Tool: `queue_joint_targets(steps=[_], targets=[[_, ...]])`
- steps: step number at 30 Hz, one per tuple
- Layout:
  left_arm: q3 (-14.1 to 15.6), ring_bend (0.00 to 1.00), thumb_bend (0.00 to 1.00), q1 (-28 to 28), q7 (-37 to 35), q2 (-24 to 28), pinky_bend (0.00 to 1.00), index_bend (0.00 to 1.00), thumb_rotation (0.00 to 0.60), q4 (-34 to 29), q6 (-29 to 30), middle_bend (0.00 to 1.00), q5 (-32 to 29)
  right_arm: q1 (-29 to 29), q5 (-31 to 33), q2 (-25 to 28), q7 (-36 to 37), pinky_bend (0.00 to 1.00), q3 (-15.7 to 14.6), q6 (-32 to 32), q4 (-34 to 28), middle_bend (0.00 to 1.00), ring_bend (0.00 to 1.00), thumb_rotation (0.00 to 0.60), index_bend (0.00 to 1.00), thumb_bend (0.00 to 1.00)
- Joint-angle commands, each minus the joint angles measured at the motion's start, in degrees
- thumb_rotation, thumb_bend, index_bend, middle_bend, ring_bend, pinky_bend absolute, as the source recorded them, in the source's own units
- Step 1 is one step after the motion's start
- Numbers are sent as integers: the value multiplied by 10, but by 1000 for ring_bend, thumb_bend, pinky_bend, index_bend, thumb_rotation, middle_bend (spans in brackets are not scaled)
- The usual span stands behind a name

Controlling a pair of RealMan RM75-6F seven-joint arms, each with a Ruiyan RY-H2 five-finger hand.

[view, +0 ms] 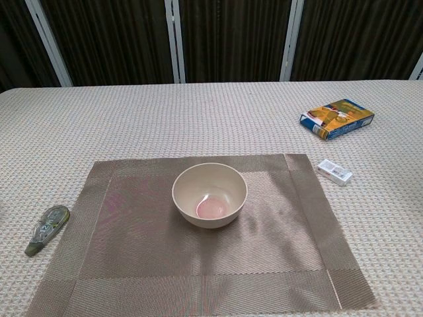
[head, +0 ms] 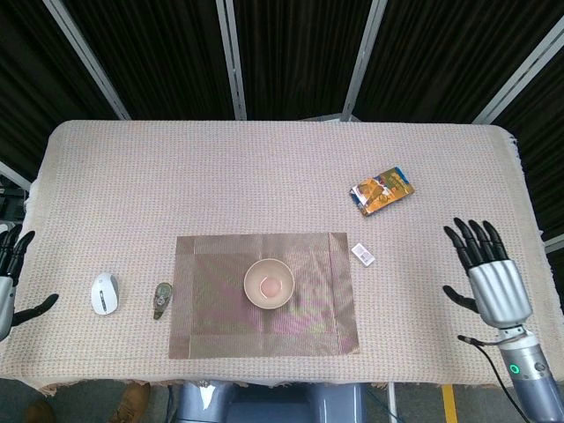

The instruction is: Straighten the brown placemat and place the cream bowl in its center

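At the near edge, the right hand [head: 492, 282] hangs over the right side of the tabletop [head: 264, 167], with its fingers [head: 471, 242] spread and released, holding nothing. The left hand [head: 11, 282] shows only partly at the left edge of the head view; its fingers are apart and nothing is in them. The chest view shows no hand.

The brown placemat [head: 264, 295] lies flat on the near middle of the tabletop, its edges about parallel to the tabletop edge. The cream bowl [head: 269, 284] stands upright near the center of the placemat. Both hands are well apart from the bowl, one on each side.

Just left of the placemat lies a small green tape dispenser [head: 162, 299], and further left a white mouse [head: 104, 293]. Just beside the right far corner of the placemat lies a small white box [head: 362, 255]. Farther, on the right, a colorful packet [head: 382, 191] lies tilted.
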Motion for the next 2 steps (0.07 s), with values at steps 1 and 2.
queue_joint_targets(steps=[1, 2], targets=[[2, 0, 0, 1, -1, -1, 0, 0, 600, 1, 1, 0, 6, -29, 9, -8, 26, 0, 0, 11, 26, 0, 0, 600, 0, 0], [2, 0, 0, 2, -2, 0, 0, 0, 600, 0, 1, 0, 8, -34, 9, -10, 30, 0, 0, 11, 31, 0, 0, 600, 0, 0]])
